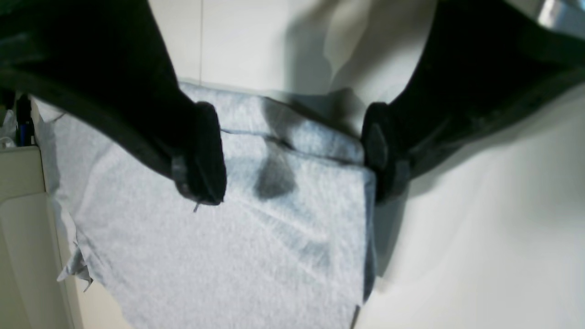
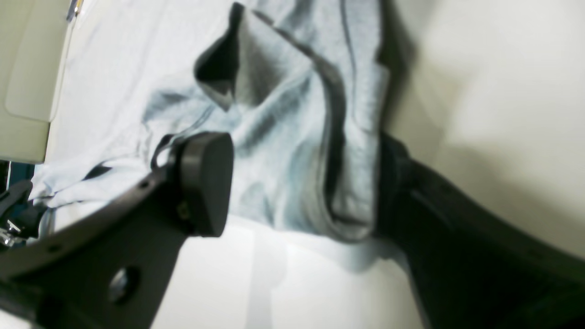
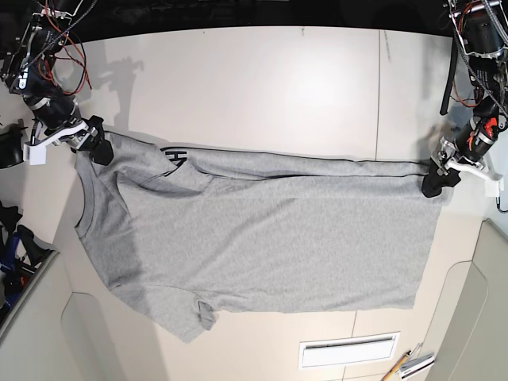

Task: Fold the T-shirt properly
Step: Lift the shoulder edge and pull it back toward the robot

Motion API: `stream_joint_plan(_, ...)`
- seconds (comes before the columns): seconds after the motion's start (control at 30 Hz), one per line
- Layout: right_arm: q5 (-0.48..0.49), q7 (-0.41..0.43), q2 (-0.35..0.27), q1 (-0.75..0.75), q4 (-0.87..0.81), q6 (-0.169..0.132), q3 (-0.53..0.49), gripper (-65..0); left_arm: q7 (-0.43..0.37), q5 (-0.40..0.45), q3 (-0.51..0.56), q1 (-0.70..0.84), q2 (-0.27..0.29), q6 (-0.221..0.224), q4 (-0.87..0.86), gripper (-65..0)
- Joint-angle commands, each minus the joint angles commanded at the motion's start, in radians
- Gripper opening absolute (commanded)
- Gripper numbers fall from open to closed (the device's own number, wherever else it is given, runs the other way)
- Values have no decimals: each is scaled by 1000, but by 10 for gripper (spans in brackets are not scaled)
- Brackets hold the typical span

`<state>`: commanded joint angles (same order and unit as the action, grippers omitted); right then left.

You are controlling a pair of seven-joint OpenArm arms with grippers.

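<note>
The heather-grey T-shirt (image 3: 262, 238) lies spread flat on the white table (image 3: 262, 79), neck to the left and hem to the right. Its far edge is folded over, and a dark opening in the fabric shows there. My left gripper (image 3: 435, 181) is at the shirt's far hem corner. In the left wrist view it (image 1: 292, 160) is open, jaws wide apart over the folded corner (image 1: 256, 219). My right gripper (image 3: 94, 147) is at the far shoulder. In the right wrist view it (image 2: 301, 187) is open, with bunched fabric (image 2: 283, 137) between its fingers.
A white slotted vent (image 3: 347, 350) sits near the table's front edge, with pens (image 3: 409, 365) beside it. Beige panels stand at the front right (image 3: 468, 317) and front left (image 3: 87, 341). Red cables (image 3: 63, 40) hang from the arm at the back left.
</note>
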<state>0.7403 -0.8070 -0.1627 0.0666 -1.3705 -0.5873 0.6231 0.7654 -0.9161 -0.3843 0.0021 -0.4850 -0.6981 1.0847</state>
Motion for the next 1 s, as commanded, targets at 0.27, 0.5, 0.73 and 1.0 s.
stream_joint_plan(0.27, -42, 21, 5, -27, 0, 0, -1, -650, 0, 0, 0, -2, 0, 0, 0, -650)
stream_joint_plan(0.5, -40, -19, -1, -24, -17, -2, -1, -650, 68, -11, 0, -3, -33, 0, 8, -650)
stream_joint_plan(0.73, 46, -100, -50, 18, -20, -16, 3, -650, 219, -140, 0, 71, -102, 0, 67, -650)
stream_joint_plan(1.0, 125, -125, -82, 141, -30, -20, 14, -650, 284, -204, -1, 188, -145, 0, 120, -650)
